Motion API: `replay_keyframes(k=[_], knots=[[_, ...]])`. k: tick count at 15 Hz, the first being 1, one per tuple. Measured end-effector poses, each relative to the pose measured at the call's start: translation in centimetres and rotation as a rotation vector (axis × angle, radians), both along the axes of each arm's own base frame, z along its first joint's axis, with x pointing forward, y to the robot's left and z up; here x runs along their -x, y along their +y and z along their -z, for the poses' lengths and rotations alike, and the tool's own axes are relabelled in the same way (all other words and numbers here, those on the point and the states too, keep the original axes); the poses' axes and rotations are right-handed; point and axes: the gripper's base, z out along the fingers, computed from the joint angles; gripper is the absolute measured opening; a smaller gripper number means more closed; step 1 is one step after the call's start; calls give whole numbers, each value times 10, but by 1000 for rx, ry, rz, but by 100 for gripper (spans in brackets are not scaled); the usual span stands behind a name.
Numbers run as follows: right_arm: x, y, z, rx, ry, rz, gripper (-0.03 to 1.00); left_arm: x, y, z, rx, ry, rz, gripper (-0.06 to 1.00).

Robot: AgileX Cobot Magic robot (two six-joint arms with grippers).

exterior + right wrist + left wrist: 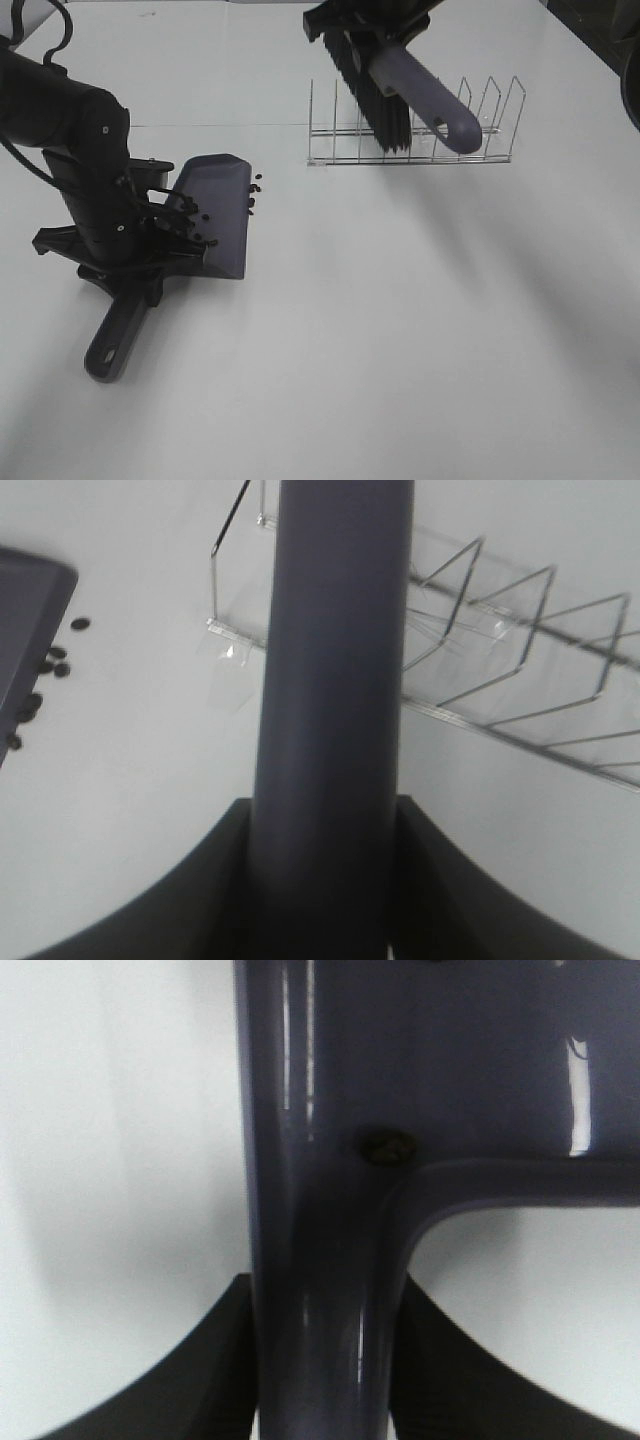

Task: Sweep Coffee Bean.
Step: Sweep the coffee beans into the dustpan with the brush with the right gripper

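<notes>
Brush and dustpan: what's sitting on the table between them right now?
In the exterior high view, a few coffee beans lie just off the dustpan; then bare table up to the wire rack under the brush.

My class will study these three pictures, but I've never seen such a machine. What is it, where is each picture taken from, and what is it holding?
It is a robot with two arms, each ending in a two-fingered gripper. The wide picture looks down from a high camera; the other two come from cameras on the wrists. The left gripper clamps the dustpan by its handle on the white table; the right gripper holds a brush by a wire rack. Coffee beans lie in the pan and beside its edge.
</notes>
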Motion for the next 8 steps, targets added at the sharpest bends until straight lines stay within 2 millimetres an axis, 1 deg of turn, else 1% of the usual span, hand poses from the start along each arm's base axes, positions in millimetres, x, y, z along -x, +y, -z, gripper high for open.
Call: replay_keyframes(k=[2, 4, 6, 8], knots=[[7, 6, 25, -50, 118, 1, 32, 0, 0, 0, 0, 0, 0, 35], [9, 14, 49, -68, 188, 8, 32, 0, 0, 0, -3, 2, 2, 35], [12, 27, 75, -35, 229, -10, 32, 0, 0, 0, -5, 2, 3, 35], [18, 43, 89, 27, 217, -39, 32, 0, 0, 0, -5, 2, 6, 35]])
